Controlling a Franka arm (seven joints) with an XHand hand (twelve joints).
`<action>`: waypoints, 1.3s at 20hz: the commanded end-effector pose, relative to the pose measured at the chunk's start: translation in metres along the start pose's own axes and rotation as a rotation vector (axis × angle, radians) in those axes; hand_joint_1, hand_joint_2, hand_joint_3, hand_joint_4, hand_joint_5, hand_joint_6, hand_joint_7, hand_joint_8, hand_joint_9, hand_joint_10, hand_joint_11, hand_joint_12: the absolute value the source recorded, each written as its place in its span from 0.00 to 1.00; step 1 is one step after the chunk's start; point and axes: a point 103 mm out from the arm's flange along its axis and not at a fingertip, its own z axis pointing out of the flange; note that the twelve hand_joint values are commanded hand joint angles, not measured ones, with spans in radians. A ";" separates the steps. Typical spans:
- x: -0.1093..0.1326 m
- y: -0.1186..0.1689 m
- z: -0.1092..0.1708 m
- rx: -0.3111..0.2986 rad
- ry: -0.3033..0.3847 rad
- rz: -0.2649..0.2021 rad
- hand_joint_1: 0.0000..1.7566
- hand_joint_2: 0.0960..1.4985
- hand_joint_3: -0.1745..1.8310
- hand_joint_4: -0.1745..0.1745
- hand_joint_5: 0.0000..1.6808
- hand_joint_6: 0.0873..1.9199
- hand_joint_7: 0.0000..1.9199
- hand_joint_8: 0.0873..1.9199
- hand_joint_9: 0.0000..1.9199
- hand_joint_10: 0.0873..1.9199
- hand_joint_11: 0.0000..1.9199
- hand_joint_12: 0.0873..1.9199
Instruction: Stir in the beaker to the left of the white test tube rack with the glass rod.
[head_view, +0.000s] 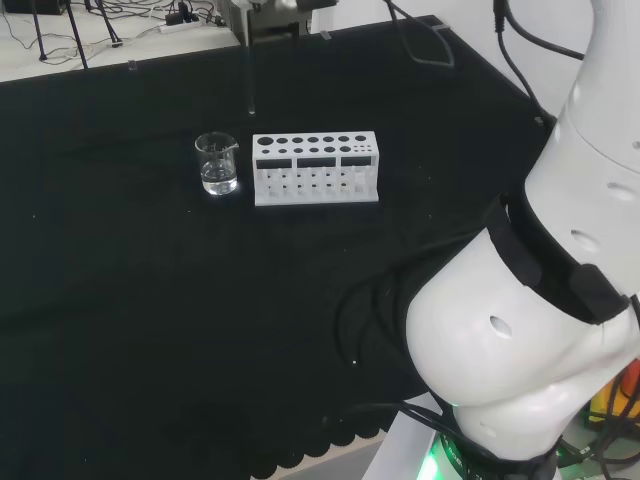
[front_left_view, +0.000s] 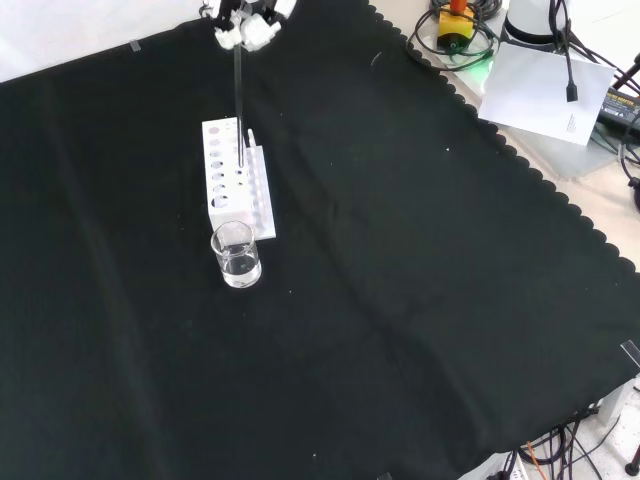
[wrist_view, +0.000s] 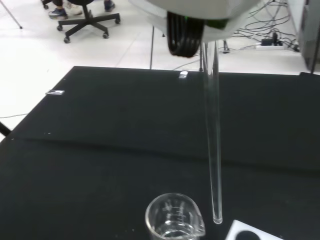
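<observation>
- From my seat the nearest thing in the front view is the beaker (front_left_view: 237, 256), standing on the black cloth (front_left_view: 420, 300) with a little clear liquid in its bottom, just in front of the end of the white test tube rack (front_left_view: 236, 180); in the head view it sits just left of the rack.
- The glass rod (front_left_view: 239, 105) hangs upright above the rack and cloth, its lower tip in the air. In the wrist view that tip is level with the beaker's rim and just beside it, not inside.
- The hand (front_left_view: 243, 28) shows as fingers curled round the rod's top at the front view's upper edge, so I judge it is gripping the rod.
- The step in hand, I judge, is bringing the rod over the beaker. To do it well I would first shift sideways until the tip is over the middle of the mouth, keep the rod vertical, then lower it.
- I would go down slowly (the spout and thin rim look easy to clip) and stop short of the glass bottom before making small circles.
- A wide stir could push the light beaker against the rack or tip it.
- Count: one beaker, one rack, one rod, one hand.
</observation>
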 end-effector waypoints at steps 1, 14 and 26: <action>0.029 0.031 0.017 0.030 0.019 -0.090 0.75 0.47 0.38 0.00 0.67 0.29 0.62 0.53 0.85 0.42 0.86 0.36; 0.034 0.074 0.053 0.063 0.030 -0.151 0.75 0.47 0.37 0.00 0.67 0.29 0.62 0.53 0.85 0.42 0.86 0.36; 0.017 0.080 0.080 0.071 0.047 -0.126 0.75 0.48 0.37 0.00 0.67 0.29 0.62 0.53 0.85 0.42 0.86 0.37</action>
